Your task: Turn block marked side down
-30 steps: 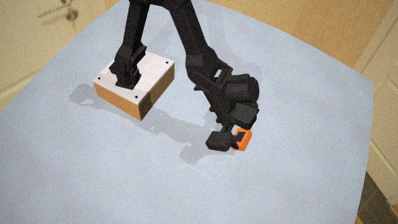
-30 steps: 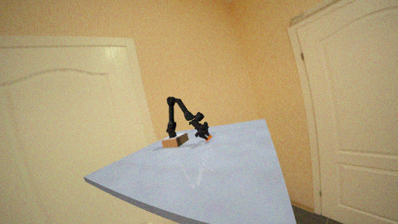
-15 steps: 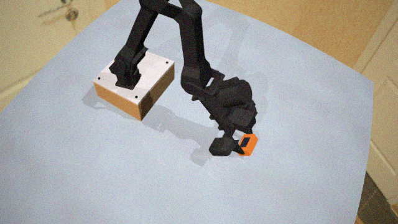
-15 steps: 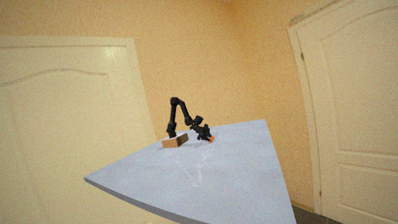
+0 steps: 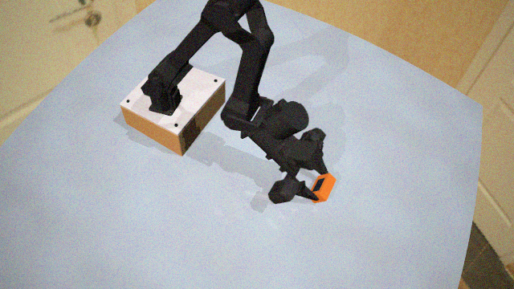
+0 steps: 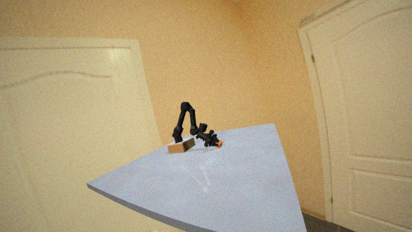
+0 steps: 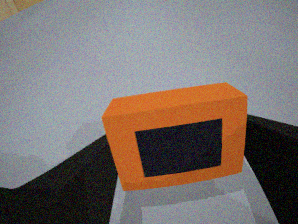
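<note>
The orange block [image 5: 329, 186] [image 6: 220, 143] [image 7: 175, 105] has a dark rectangular mark [image 5: 319, 185] [image 7: 180, 148] on one broad side. My gripper [image 5: 321, 186] [image 6: 217, 145] [image 7: 177, 132] is shut on the block, with a finger at each end of it. The gripper slants forward and down. The marked side faces back toward the wrist camera and the arm, and is tilted, not facing down. The block is low over the table [image 5: 161, 225] [image 6: 244, 180] [image 7: 150, 40]; whether its lower edge touches the table cannot be told. Its far broad side is hidden in the wrist view.
The arm's base stands on a box with a white top [image 5: 194, 90] and brown sides [image 5: 150, 130] [image 6: 175, 148], behind and left of the block in the top view. The table's right edge [image 5: 479, 168] lies beyond the block. Arm shadows fall on the table.
</note>
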Action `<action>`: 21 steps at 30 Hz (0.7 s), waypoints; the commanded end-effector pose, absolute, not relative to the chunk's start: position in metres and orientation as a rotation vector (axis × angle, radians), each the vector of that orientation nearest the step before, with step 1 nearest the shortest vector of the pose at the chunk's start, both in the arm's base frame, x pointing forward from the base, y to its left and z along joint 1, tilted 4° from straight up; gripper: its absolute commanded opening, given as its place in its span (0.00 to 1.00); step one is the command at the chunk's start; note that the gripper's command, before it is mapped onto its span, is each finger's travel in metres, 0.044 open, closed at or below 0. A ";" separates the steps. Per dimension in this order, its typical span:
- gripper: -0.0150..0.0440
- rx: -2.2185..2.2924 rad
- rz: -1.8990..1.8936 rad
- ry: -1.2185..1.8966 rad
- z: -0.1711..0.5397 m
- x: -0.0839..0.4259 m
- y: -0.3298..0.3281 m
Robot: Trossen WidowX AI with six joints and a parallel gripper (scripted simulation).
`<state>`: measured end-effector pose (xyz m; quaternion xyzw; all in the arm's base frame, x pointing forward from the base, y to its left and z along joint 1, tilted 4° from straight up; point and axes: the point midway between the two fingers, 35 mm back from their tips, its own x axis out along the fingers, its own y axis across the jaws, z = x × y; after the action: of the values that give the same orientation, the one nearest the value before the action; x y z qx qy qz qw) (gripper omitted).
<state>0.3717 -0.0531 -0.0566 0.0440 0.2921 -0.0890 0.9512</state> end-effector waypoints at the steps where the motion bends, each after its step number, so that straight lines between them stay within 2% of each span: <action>1: 0.25 0.090 -0.189 0.562 -0.064 0.361 -0.052; 21: 0.25 0.083 -0.193 0.449 -0.057 0.350 -0.050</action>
<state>0.3515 -0.0501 -0.0573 0.0389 0.2234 -0.0933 0.9695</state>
